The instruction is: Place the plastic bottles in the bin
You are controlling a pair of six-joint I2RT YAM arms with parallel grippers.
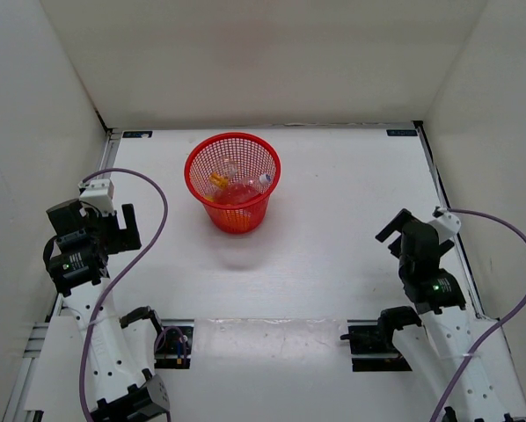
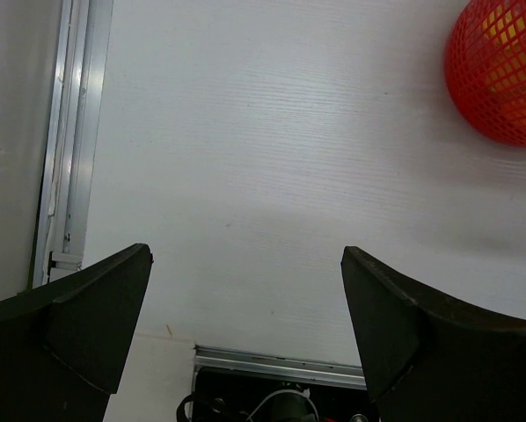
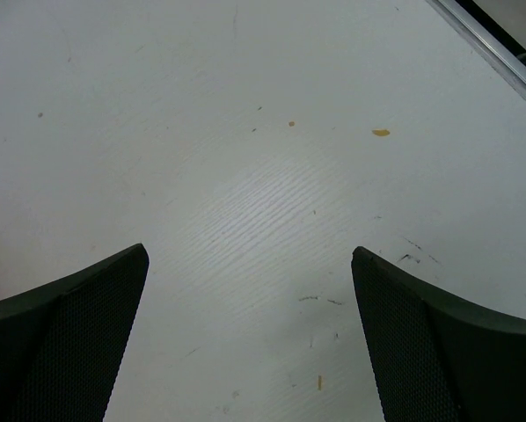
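Observation:
The red mesh bin [image 1: 199,176] stands upright at the back middle of the table. Inside it lie the plastic bottles: a clear one with an orange-yellow cap [image 1: 219,180] and a clear one with a pale cap [image 1: 250,186]. Part of the bin [image 2: 500,75] also shows at the top right of the left wrist view. My left gripper [image 1: 127,227] is open at the left side of the table, well clear of the bin, with nothing between its fingers. My right gripper [image 1: 393,236] is open at the right side, also empty.
White walls enclose the table on three sides. A metal rail [image 2: 69,132] runs along the left edge, and another rail [image 3: 500,48] along the right edge. Black base mounts [image 1: 373,338] sit at the near edge, with cables looping beside both arms.

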